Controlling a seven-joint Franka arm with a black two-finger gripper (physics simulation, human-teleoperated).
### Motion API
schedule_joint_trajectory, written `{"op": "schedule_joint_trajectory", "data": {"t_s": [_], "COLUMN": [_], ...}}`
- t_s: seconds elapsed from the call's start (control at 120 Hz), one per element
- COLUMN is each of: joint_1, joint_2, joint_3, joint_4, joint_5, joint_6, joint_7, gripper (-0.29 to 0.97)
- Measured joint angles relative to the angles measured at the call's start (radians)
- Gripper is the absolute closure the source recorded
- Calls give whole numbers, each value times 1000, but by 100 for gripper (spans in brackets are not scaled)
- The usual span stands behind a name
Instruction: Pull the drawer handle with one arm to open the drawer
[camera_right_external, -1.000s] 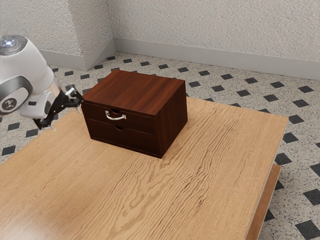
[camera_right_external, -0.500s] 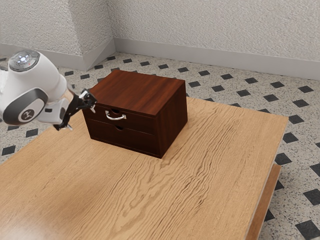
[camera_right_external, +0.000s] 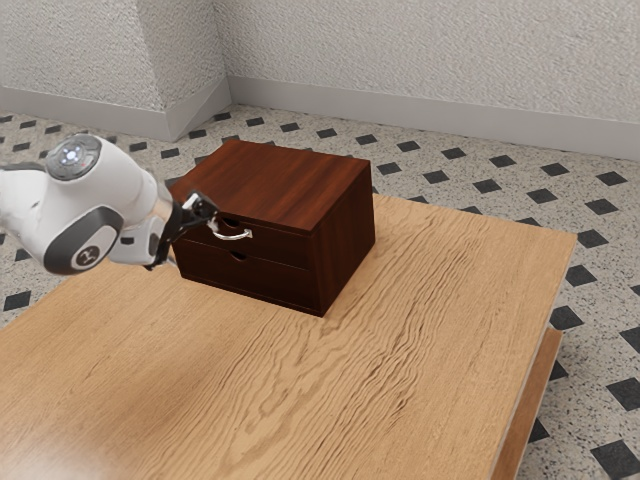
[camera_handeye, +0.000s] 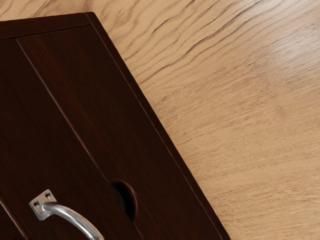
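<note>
A dark wooden cabinet (camera_right_external: 290, 205) with two drawers stands on the table. The upper drawer front carries a curved silver handle (camera_right_external: 232, 232); the lower drawer front (camera_right_external: 250, 275) has only a round finger notch. Both drawer fronts sit flush with the cabinet face. My black gripper (camera_right_external: 201, 212) is at the cabinet's front upper corner toward the exterior view's left, just short of the handle, with its fingers wide apart and nothing between them. In the wrist view the handle (camera_handeye: 67, 215) and the notch (camera_handeye: 126, 199) lie close under the hand.
The wooden table (camera_right_external: 330, 380) stretches wide in front of the cabinet and toward the exterior view's right, ending at an edge over a checkered floor (camera_right_external: 590, 210). My white arm (camera_right_external: 80, 215) comes in low over the table's left part.
My arm has swung toward the exterior view's right over the two earlier frames, carrying the gripper from well off the cabinet to its front corner beside the handle. The drawers have not moved.
</note>
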Motion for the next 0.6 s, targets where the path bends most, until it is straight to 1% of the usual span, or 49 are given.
{"op": "schedule_joint_trajectory", "data": {"t_s": [0.208, 0.483, 0.6], "joint_1": [3, 2, 3], "joint_2": [-69, -134, -146], "joint_3": [28, 34, 56], "joint_4": [40, 69, 77], "joint_5": [-2, -2, -1], "joint_6": [66, 106, 115], "joint_7": [-7, -13, -15], "gripper": [1, 0, 0]}}
